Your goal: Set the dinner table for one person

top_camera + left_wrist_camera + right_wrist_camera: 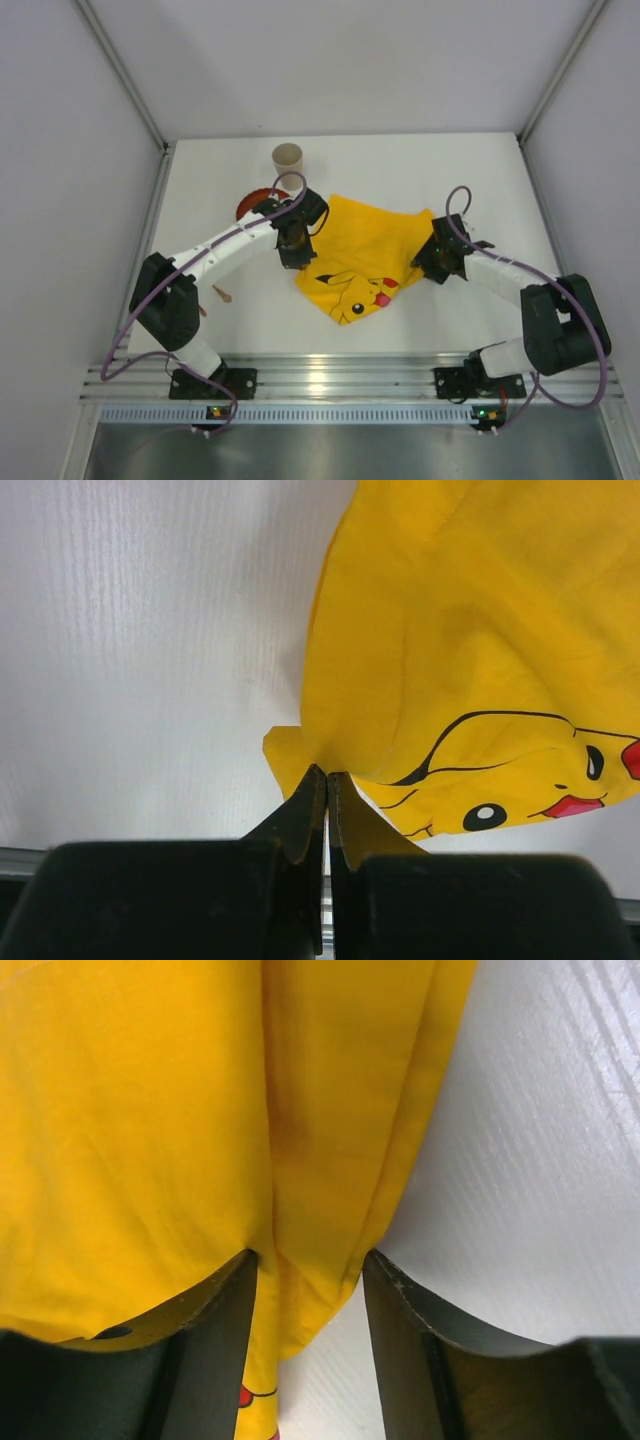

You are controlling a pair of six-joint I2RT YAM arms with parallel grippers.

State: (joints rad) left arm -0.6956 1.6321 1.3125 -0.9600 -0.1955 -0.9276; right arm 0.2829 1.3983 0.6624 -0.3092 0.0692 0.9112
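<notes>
The step in hand looks like spreading the yellow Pikachu cloth [370, 250] as a place mat. The left end effector [327, 778] is clamped together on a corner of the cloth. The right end effector [310, 1260] stands partway apart, astride a fold at the opposite edge; I cannot tell whether it grips yet. The white worktop [400, 170], the dinner table to be set, lies directly beneath both.

The next move likely calls for a firm pinch on the right, then drawing the two edges apart and laying the cloth flat.

The count:
- **Cloth:** one.
- **Beige cup [287, 157]:** one, beyond the left end effector.
- **Red dish [248, 203]:** one, just beside the left end effector and partly hidden.
- **Small wooden utensils [222, 293]:** two, on the near side of the left end effector, one partly hidden by the left arm.
</notes>
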